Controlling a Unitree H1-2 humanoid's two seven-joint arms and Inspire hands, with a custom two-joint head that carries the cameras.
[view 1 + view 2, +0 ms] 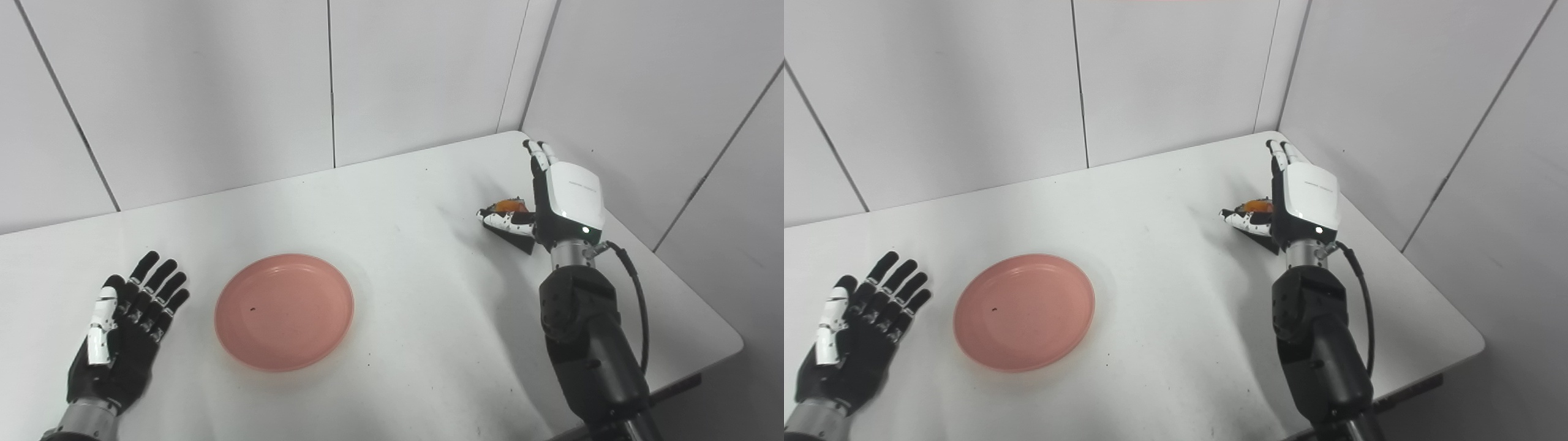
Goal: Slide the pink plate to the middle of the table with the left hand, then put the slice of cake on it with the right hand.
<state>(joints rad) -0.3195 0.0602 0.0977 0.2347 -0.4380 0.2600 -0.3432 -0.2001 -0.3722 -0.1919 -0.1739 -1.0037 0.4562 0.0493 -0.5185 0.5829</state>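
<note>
Looking down from the robot's head at a white counter (398,202) set into a corner of pale panelled walls (208,86). A pink plate (283,312) lies flat on the counter, left of centre, round and shallow, with one small dark speck on its surface. Bare white counter surrounds it on every side: a narrow strip toward the near edge, a wider band toward the back wall, and a broad open stretch to its right.

The left hand (125,334) rests palm up on the counter near the left side, fingers spread and straight, holding nothing. It sits just beside the plate without touching it.

The right hand (1301,199) stands upright near the far right corner, its white back facing the camera and its fingers pointing up, close to the right wall. Its thumb (1243,222) reaches left around a slice of cake (1258,207), seen only as a bit of orange above a dark wedge; the hand hides most of it. Whether the hand truly grips the slice cannot be told. The slice is well apart from the plate, with the open stretch of counter between them. The counter's right edge runs close beside the right forearm (588,343)
</note>
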